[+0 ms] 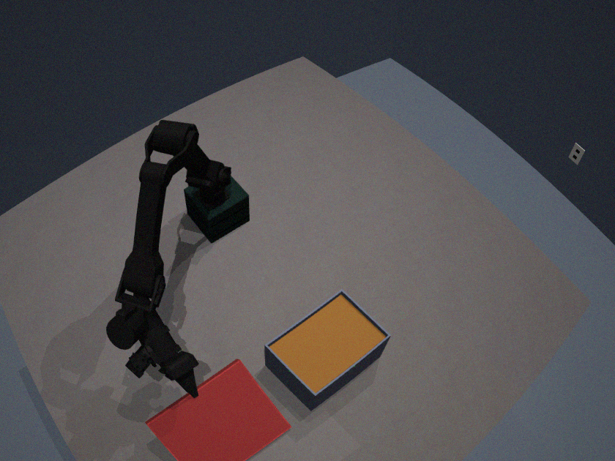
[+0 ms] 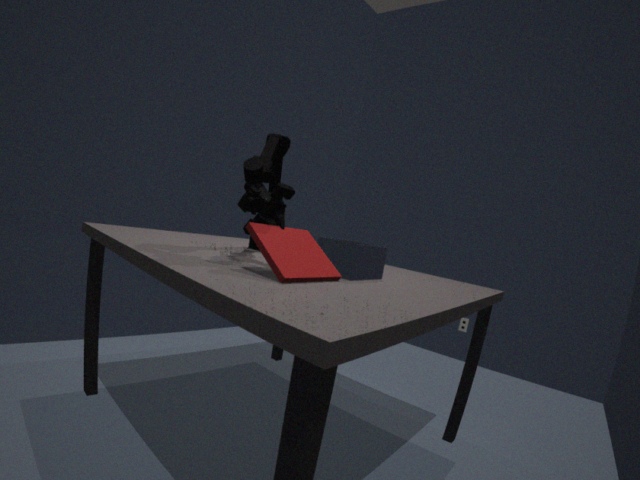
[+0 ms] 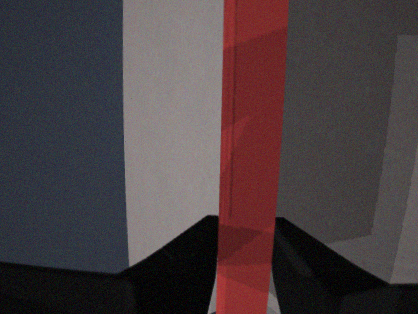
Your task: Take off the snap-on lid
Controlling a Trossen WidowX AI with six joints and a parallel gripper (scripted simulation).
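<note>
Your gripper (image 1: 192,391) has its fingers pinched on one edge of the red lid (image 1: 218,416), seen edge-on from the wrist as a red strip running between the two dark tips. From the side, the lid (image 2: 292,253) is tilted: the gripped edge is raised at the arm's end while the opposite edge is down at the tabletop (image 2: 331,315) (whether it touches or hangs just above, you cannot tell from here). Its red face points upward.

Look at the storage box (image 1: 325,382): it sits open just beside the lid, dark blue walls around an orange interior, a narrow strip of tabletop (image 1: 397,208) showing between the two. The arm (image 1: 146,238) reaches out and down from its dark green base block (image 1: 233,213), which stands well apart from the box.
</note>
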